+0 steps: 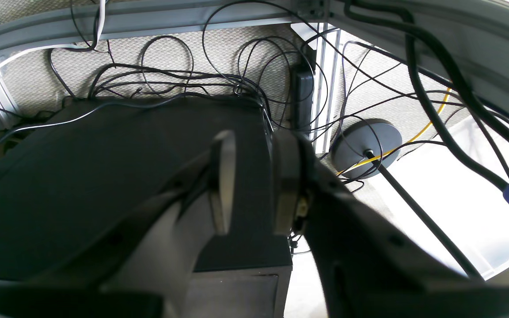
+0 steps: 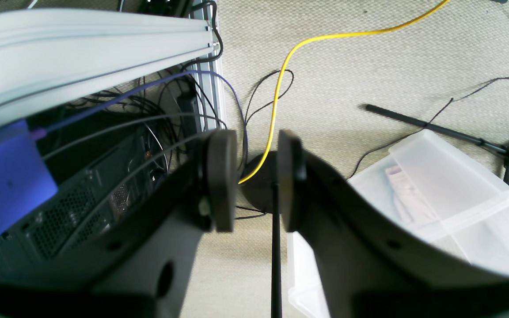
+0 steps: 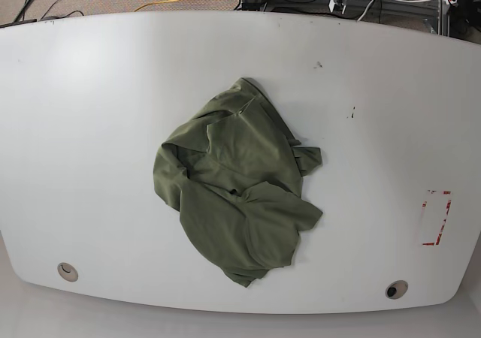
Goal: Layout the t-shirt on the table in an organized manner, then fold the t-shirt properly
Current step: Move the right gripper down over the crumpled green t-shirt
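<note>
- One pair, the right fingers (image 2: 221,181), is standing parted and gripping nothing, facing the floor beyond the bench (image 3: 90,128); the opening step, I judge, is spreading the cloth, so this arm is best reaching for the shirt's left side.
- The olive t-shirt (image 3: 240,173) is lying crumpled mid-bench, its left side doubling over itself; good work here is meaning a shallow pinch on the top layer only, then a low outward draw.
- Its middle is hiding which edges are hem, sleeve or collar, so teasing layers apart is coming before any folding.
- Two loose flaps are jutting out on its right, probably offering the easiest grip.
- The left fingers (image 1: 226,185) are likewise gaping and empty; they are best suiting those flaps, pulling evenly against the right.
</note>
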